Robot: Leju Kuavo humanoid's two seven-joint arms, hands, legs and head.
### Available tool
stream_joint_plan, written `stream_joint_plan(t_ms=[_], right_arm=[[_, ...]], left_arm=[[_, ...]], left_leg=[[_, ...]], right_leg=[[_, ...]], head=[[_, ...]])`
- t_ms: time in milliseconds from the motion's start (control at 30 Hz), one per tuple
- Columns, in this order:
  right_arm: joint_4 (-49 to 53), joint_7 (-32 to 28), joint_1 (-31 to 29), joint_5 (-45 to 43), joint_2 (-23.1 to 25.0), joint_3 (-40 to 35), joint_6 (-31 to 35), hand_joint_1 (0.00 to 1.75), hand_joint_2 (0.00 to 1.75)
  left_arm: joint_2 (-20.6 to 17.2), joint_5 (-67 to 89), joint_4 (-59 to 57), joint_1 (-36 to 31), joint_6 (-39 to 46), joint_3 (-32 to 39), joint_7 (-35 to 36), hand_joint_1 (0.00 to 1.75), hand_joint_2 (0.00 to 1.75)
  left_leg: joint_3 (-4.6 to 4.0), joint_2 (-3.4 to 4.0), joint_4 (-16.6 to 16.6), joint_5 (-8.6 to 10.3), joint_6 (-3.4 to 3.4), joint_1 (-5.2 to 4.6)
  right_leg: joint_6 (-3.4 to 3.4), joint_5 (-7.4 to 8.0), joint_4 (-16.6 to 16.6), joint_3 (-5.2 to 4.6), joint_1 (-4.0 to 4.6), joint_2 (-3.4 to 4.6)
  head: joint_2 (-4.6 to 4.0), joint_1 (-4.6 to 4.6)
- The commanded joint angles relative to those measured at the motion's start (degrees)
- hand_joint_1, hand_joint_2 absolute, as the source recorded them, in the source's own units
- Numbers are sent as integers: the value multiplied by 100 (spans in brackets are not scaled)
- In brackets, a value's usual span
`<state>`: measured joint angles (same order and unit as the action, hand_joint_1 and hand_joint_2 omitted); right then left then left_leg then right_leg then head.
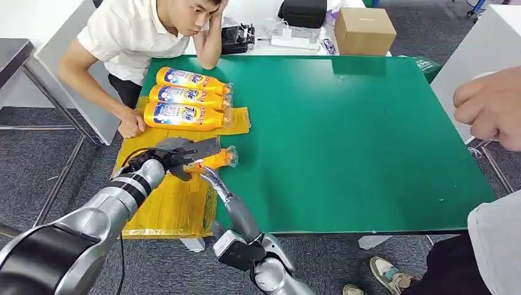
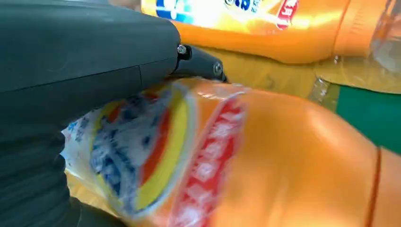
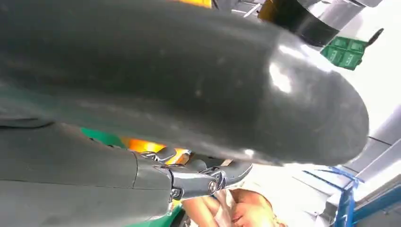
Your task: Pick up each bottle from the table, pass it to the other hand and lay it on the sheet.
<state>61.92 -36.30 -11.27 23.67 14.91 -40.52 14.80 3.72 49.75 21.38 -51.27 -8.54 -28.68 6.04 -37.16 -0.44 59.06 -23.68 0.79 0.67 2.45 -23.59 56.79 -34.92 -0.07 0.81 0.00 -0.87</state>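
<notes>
Midway through the hand-over above the yellow sheet: left hand clasping the fourth bottle, right hand at its underside, grip unclear; next, lowering beside the three laid bottles.

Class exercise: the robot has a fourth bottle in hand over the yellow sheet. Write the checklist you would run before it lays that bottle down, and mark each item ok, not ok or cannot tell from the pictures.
1. Left hand grips the held bottle: ok; the left wrist view shows it close against the hand.
2. Right hand is off the bottle: cannot tell; its fingers reach up just beneath it.
3. Free stretch of yellow sheet on the robot's side of the three laid bottles: ok.
4. Person's hand away from the drop spot: not ok; it rests on the sheet's edge beside the nearest laid bottle.
5. Held bottle roughly parallel to the row: ok.
</notes>
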Motion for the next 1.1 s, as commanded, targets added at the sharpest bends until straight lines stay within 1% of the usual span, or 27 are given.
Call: stream_joint_plan(t_ms=[33, 100, 167, 200, 267, 300, 367, 433, 467, 500, 533, 567, 600, 633, 667, 700, 767, 800, 833, 867, 900, 933, 967, 1000, 1067, 1100], right_arm=[[-308, -93, -281, -44, -150, -274, 124, 0, 0], [-308, -93, -281, -44, -150, -274, 124, 0, 0], [-364, -103, -296, -43, -157, -275, 161, 0, 0], [-416, -109, -322, -22, -152, -283, 198, 0, 0], [-495, -127, -351, -19, -144, -282, 213, 0, 0], [-516, -133, -357, -12, -141, -288, 221, 0, 0], [-588, -143, -367, -4, -130, -267, 249, 0, 0], [-578, -153, -322, 13, -148, -244, 290, 0, 0], [-549, -156, -283, 17, -170, -232, 299, 0, 0], [-536, -157, -271, 19, -181, -236, 300, 0, 0], [-510, -163, -232, 40, -201, -227, 337, 0, 0], [-508, -179, -205, 36, -212, -222, 335, 0, 0], [-514, -192, -190, 39, -216, -222, 346, 0, 0], [-501, -234, -169, 49, -229, -227, 383, 0, 0], [-486, -263, -154, 24, -239, -234, 371, 0, 0], [-481, -265, -144, 21, -239, -236, 375, 0, 0], [-375, -370, -111, -40, -262, -251, 358, 0, 0], [-336, -370, -100, -42, -268, -264, 346, 0, 0], [-186, -370, -61, -132, -303, -305, 364, 0, 0], [-190, -370, -66, -143, -303, -316, 365, 0, 0], [-182, -370, -65, -144, -302, -323, 353, 0, 0], [-41, -370, -36, -210, -345, -381, 354, 0, 0], [59, -370, -32, -252, -393, -488, 364, 0, 0], [145, -370, -8, -303, -420, -535, 400, 0, 0], [252, -370, 70, -473, -444, -560, 402, 0, 0], [269, -370, 86, -472, -457, -573, 417, 0, 0]], left_arm=[[76, -171, -397, -177, -98, 291, -258, 0, 175], [76, -171, -397, -177, -98, 291, -258, 0, 175], [55, -190, -383, -158, -103, 294, -285, 0, 175], [49, -190, -366, -148, -87, 283, -302, 0, 175], [26, -130, -341, -148, -61, 210, -323, 0, 175], [25, -122, -339, -149, -61, 197, -324, 0, 175], [-6, -95, -267, -126, 13, 154, -383, 0, 175], [-69, -295, -95, -50, 180, 334, -586, 0, 175], [-129, -512, 69, 13, 232, 504, -822, 0, 175], [-157, -522, 107, 19, 217, 504, -843, 0, 175], [-225, -918, 337, 124, 43, 767, -1112, 0, 175], [-342, -1298, 618, 261, -164, 949, -1354, 0, 175], [-433, -1356, 743, 318, -226, 931, -1389, 0, 175], [-504, -1825, 989, 457, -451, 1173, -1585, 0, 175], [-662, -2043, 1309, 604, -577, 1110, -1565, 0, 175], [-692, -2081, 1370, 636, -589, 1082, -1545, 0, 175], [-782, -2795, 1695, 850, -806, 1310, -1729, 0, 175], [-820, -2838, 1764, 901, -812, 1281, -1723, 0, 175], [-849, -3203, 1943, 1022, -900, 1414, -1794, 0, 175], [-907, -3289, 2042, 1075, -902, 1355, -1756, 0, 175], [-931, -3328, 2081, 1095, -899, 1328, -1741, 0, 175], [-932, -3733, 2193, 1201, -1034, 1484, -1793, 0, 175], [-1011, -4129, 2414, 1375, -1107, 1543, -1827, 0, 175], [-1050, -4404, 2581, 1518, -1156, 1599, -1825, 0, 175], [-1155, -4749, 2970, 1852, -1163, 1618, -1809, 0, 175], [-1174, -4780, 3068, 1911, -1157, 1608, -1808, 0, 175]], left_leg=[[17, 7, -4, -4, 1, -2], [27, 5, -5, -7, 1, -3], [16, 5, -5, -3, 0, -2], [30, 7, -6, -8, 0, -4], [21, 5, -5, -5, 0, -2], [33, 7, -7, -8, -1, -3], [18, 6, -5, -4, 0, -2], [24, 8, -5, -5, 0, -2], [32, 11, -8, -7, 0, -3], [29, 12, -7, -7, 0, -3], [18, 11, -6, -4, 0, -2], [31, 14, -6, -9, 0, -3], [24, 16, -7, -6, 0, -2], [35, 21, -9, -10, 0, -5], [29, 25, -11, -8, -1, -5], [20, 21, -8, -6, -1, -3], [42, 32, -11, -14, -2, -5], [30, 23, -8, -10, -2, -4], [25, 26, -8, -8, -2, -3], [38, 31, -10, -12, -3, -5], [29, 24, -7, -10, -2, -2], [24, 23, -7, -8, -2, -1], [33, 18, -6, -11, -1, -3], [25, 17, -6, -8, 0, -2], [31, 28, -9, -12, 0, -4], [30, 29, -9, -11, 0, -5]], right_leg=[[-2, -2, -3, 15, -1, 0], [-2, -6, -4, 26, -1, -3], [-2, -2, -4, 15, -1, 1], [-3, -7, -4, 28, -2, -1], [-2, -4, -4, 21, -1, -1], [-4, -8, -4, 31, -1, -1], [-2, -2, -4, 18, 0, 1], [-2, -3, -5, 23, 0, 2], [-3, -5, -6, 29, -1, 3], [-3, -4, -5, 26, -1, 5], [-2, -1, -5, 17, 0, 5], [-3, -6, -4, 28, -1, 5], [-2, -2, -5, 20, -1, 10], [-3, -5, -5, 29, -3, 13], [-3, -1, -6, 22, -3, 18], [-2, 0, -4, 15, -2, 17], [-6, -7, -4, 32, -3, 20], [-4, -5, -3, 23, -2, 13], [-4, -2, -3, 16, -1, 17], [-6, -6, -3, 26, -3, 19], [-4, -5, -3, 21, 0, 14], [-5, -3, -3, 16, 0, 14], [-5, -9, -1, 26, -1, 7], [-5, -6, -2, 18, -1, 9], [-4, -6, -3, 21, -4, 21], [-4, -6, -3, 20, -5, 22]], head=[[0, 0], [0, 0], [0, 0], [0, 0], [0, 0], [0, -2], [0, 0], [0, 0], [0, 0], [0, 0], [0, -2], [0, 0], [0, -2], [0, -2], [0, 0], [0, -2], [0, 0], [0, -2], [0, -2], [0, 0], [0, -2], [0, 0], [0, 0], [0, -2], [0, 0], [0, -2]])
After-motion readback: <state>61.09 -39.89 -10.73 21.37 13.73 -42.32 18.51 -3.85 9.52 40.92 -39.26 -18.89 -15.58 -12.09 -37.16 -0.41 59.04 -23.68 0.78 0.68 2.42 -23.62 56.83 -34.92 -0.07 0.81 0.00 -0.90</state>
